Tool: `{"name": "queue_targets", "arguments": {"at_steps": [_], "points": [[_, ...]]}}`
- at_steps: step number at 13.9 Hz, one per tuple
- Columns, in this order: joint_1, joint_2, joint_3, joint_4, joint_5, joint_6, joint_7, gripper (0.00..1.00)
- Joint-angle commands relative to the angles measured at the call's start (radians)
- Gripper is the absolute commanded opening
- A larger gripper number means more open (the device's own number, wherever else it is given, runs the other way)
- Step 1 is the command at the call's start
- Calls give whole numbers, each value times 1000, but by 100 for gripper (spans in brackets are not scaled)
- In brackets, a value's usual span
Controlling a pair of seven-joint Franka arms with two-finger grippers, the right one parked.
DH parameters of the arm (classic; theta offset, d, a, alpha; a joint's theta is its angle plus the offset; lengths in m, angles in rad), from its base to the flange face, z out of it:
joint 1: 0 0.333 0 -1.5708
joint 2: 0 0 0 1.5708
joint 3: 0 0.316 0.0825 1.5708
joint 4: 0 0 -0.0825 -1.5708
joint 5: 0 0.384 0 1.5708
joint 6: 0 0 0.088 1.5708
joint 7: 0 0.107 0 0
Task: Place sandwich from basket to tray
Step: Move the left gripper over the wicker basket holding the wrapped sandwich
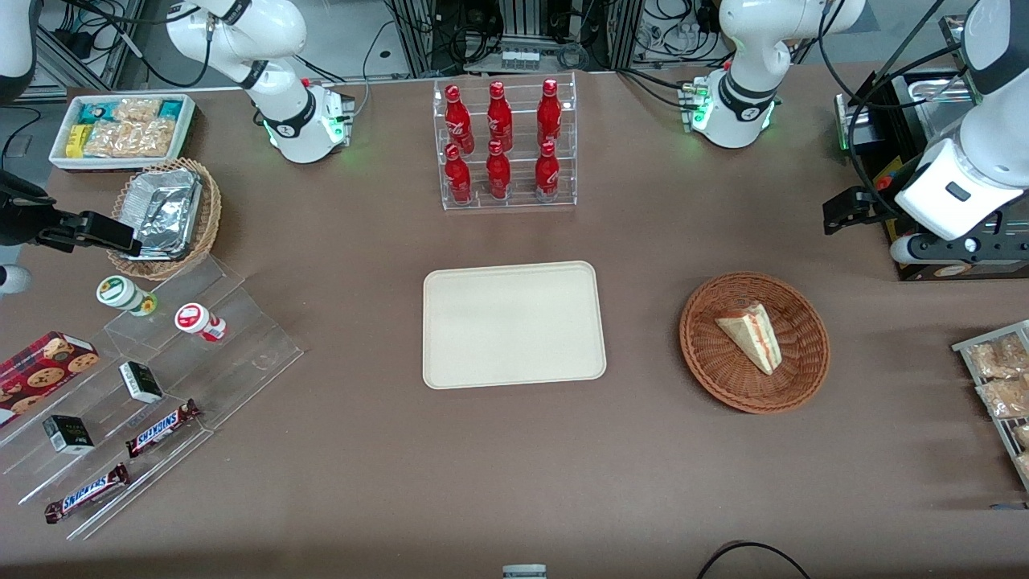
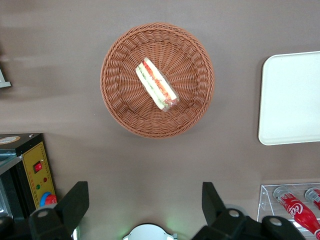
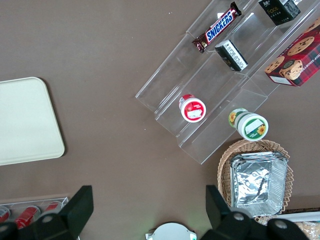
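Currently listed: sandwich (image 2: 157, 84) lying in basket (image 2: 116, 105), long axis diagonal to the gripper's (image 2: 145, 210) finger line. Gripper held high, farther from the front camera than the basket, fingers (image 2: 75, 202) spread wide, nothing held. Tray (image 1: 514, 324) unloaded, toward the parked arm.

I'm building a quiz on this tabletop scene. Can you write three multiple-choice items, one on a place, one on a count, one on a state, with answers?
1. Where is the sandwich?
A. on the tray
B. in the basket
C. between the fingers

2. How many red bottles stand in the clear rack?
A. four
B. six
C. eight

3. What state is the gripper in?
A. open, holding nothing
B. shut on the sandwich
C. shut on a bottle

Answers:
1 B, the sandwich lies in the basket; the tray is bare.
2 B, the bottles stand in two rows of three.
3 A, the gripper hangs above the table near the basket, fingers spread.
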Motion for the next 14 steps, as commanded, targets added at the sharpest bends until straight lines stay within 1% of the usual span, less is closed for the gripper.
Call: {"name": "queue_targets", "arguments": {"at_steps": [1,5,8,11,14], "points": [[0,-15,1,-1,13,-15,13,100],[0,-11,1,-4,22,4,11,100],[0,-4,1,-33,22,27,8,100],[3,-3,1,-102,22,102,7,100],[2,-4,1,-217,24,216,4,100]]}}
